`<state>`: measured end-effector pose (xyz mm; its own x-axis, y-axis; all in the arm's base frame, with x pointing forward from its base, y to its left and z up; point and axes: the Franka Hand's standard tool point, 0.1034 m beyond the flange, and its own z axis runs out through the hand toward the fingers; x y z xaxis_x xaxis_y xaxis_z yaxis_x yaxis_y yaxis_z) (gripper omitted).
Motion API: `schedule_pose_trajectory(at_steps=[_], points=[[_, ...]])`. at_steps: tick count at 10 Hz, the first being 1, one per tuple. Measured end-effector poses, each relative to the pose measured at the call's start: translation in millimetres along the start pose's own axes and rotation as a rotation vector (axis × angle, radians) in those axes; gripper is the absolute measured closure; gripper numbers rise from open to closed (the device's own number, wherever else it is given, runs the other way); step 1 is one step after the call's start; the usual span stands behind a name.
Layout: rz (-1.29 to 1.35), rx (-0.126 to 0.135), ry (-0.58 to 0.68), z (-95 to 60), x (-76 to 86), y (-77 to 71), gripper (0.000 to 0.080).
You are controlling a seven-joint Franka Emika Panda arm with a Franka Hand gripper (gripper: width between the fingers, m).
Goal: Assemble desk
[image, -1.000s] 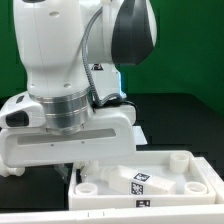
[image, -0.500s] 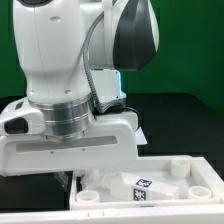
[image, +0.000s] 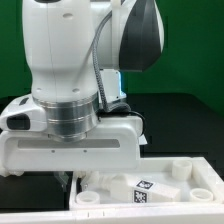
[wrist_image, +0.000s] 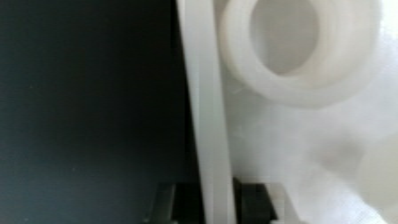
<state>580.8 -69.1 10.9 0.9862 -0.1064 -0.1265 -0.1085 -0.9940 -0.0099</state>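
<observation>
Gripper (wrist_image: 215, 198) low over one edge of the rimmed desk panel (image: 196, 186), with my wrist housing just above it.

Wrist view: the panel's thin upright rim (wrist_image: 210, 100) runs straight between my two fingers, one dark pad (wrist_image: 178, 198) on each side of it. Pads look right beside the rim. The image is blurred, but I am clamped on it.

Round corner socket (wrist_image: 294, 50) sits just beside the gripper, on the panel's inner side. The black tabletop (wrist_image: 80, 100) is on the outer side.

Exterior view: a white block leg (image: 125, 184) with a square tag (image: 143, 185) lies inside the panel, close to the gripper.
</observation>
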Motion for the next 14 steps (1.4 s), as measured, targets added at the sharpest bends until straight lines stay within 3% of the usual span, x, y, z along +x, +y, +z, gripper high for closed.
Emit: schedule_pose_trajectory(at_steps=[1, 2, 3, 4, 5, 6, 7, 9, 11, 12, 14], points=[[0.000, 0.001, 0.000, 0.0, 0.1, -0.4, 0.0740], [0.000, 0.001, 0.001, -0.1, 0.1, -0.3, 0.0518], [-0.047, 0.003, 0.008, -8.1, 2.1, 0.5, 0.0518], [-0.077, 0.011, 0.000, -26.5, 1.7, 0.1, 0.0334], [-0.105, 0.017, 0.010, -47.2, 4.0, -3.8, 0.0215], [-0.167, -0.001, 0.035, -61.9, 8.6, -12.4, 0.0215], [-0.228, -0.011, 0.075, -69.5, 10.7, -24.1, 0.0163], [-0.221, -0.013, 0.074, -55.3, -2.1, -22.0, 0.0153], [-0.244, -0.021, 0.093, -57.0, 2.1, -27.0, 0.0151], [-0.358, -0.047, 0.175, -57.8, 11.3, -47.7, 0.0151], [-0.473, -0.044, 0.182, -54.9, 11.2, -90.5, 0.0151]])
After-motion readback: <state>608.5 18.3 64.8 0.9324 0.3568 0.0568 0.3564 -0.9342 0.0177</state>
